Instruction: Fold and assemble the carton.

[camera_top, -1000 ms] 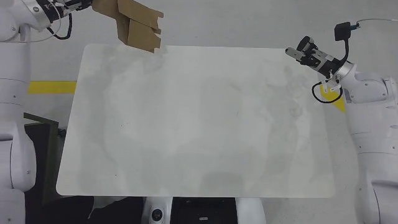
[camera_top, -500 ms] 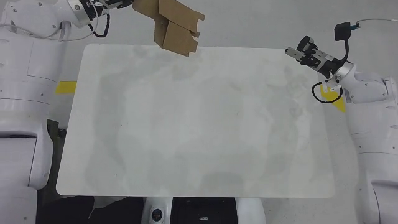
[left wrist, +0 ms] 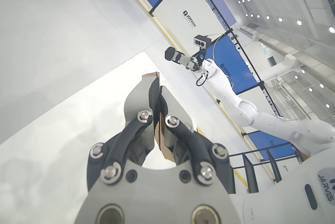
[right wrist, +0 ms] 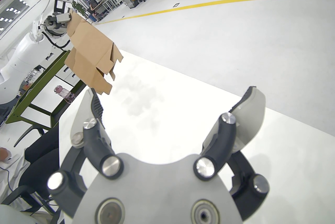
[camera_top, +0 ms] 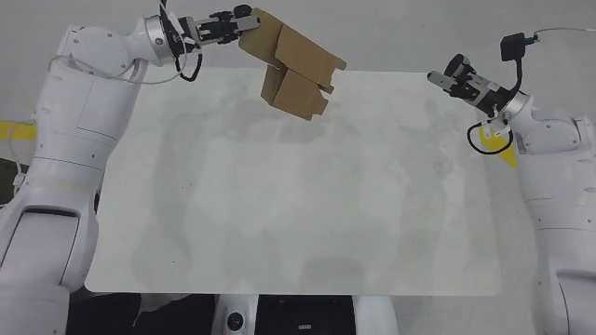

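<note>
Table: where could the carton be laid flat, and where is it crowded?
The table is bare across its middle and whole near half. Crowded: the far edge left of centre, where the carton hangs from the left gripper, and the far right corner by the open right gripper.

White table (camera_top: pixel 298 195), rectangular with rounded corners, its surface was faintly smudged, stood on a pale grey floor (camera_top: pixel 419 9)

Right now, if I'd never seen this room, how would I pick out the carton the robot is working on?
Start at the big white table and look to its edge farthest from the robot. There the left gripper pinches a brown carton in the air. It is the only cardboard thing there, its flaps hanging loose.
</note>
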